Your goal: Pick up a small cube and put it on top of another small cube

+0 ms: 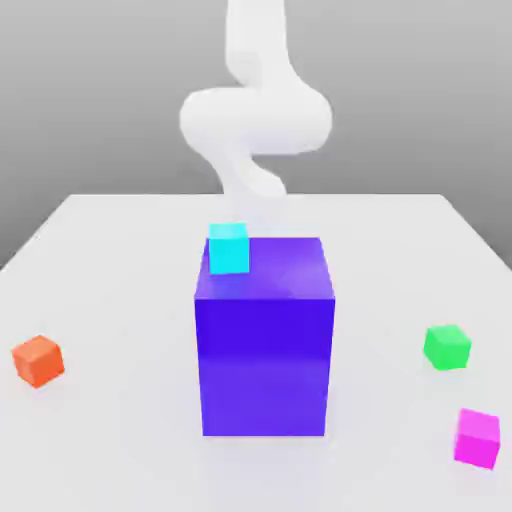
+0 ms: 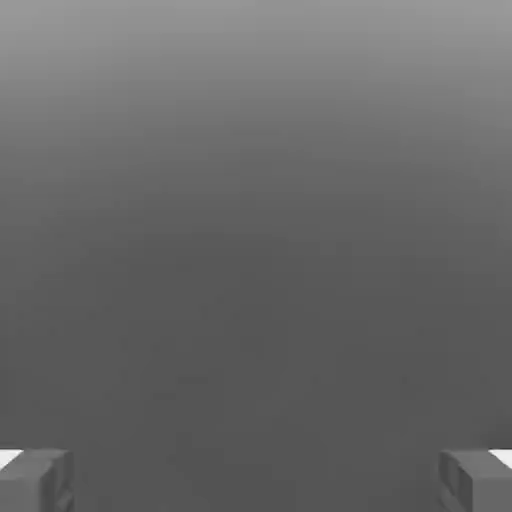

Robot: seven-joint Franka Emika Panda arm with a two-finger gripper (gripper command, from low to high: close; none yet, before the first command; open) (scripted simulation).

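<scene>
White table (image 1: 120, 260) bearing a large blue-violet block (image 1: 264, 350) at centre, with a cyan cube (image 1: 228, 248) on top, near its left edge. Magenta cube (image 1: 477, 437) near the front corner on the exterior view's right; green cube (image 1: 446, 346) just behind it, apart. Orange cube (image 1: 38, 360) on the left. White arm (image 1: 255, 115) behind the block. Hand (image 2: 256, 480) spread wide, empty.

Surface: a white table (image 1: 120, 260).
Centre: a big blue-violet block (image 1: 264, 350).
Exterior view's left: an orange cube (image 1: 38, 360).
Exterior view's right: a green cube (image 1: 446, 346), and nearer the camera a magenta cube (image 1: 477, 437).
</scene>
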